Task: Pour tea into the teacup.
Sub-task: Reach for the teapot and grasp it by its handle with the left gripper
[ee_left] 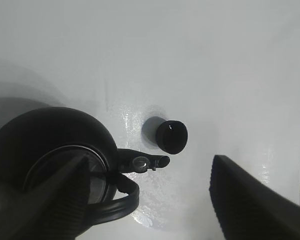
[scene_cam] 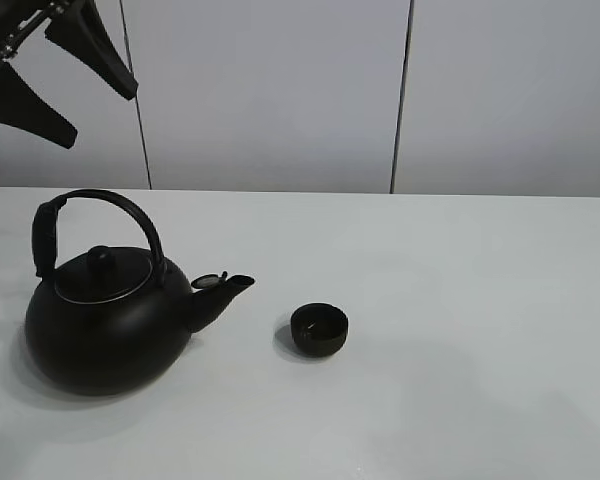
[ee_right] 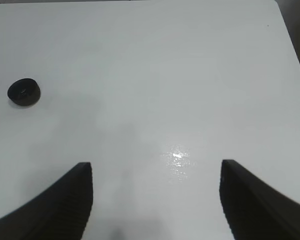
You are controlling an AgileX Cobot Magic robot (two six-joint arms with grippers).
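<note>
The small black teacup (scene_cam: 319, 329) stands upright on the white table (scene_cam: 480, 300), just right of the spout of a big round black kettle (scene_cam: 105, 320) with an arched handle. No stream of tea is visible. My left gripper (scene_cam: 100, 115) is open and empty, high above the kettle at the upper left. In the left wrist view the kettle (ee_left: 50, 145) and the teacup (ee_left: 171, 136) lie far below my open left gripper (ee_left: 150, 160). My right gripper (ee_right: 156, 164) is open and empty above bare table, with the teacup (ee_right: 24, 92) far off to its side.
A grey panelled wall (scene_cam: 280, 90) runs behind the table's far edge. The table's right edge (ee_right: 295, 45) shows in the right wrist view.
</note>
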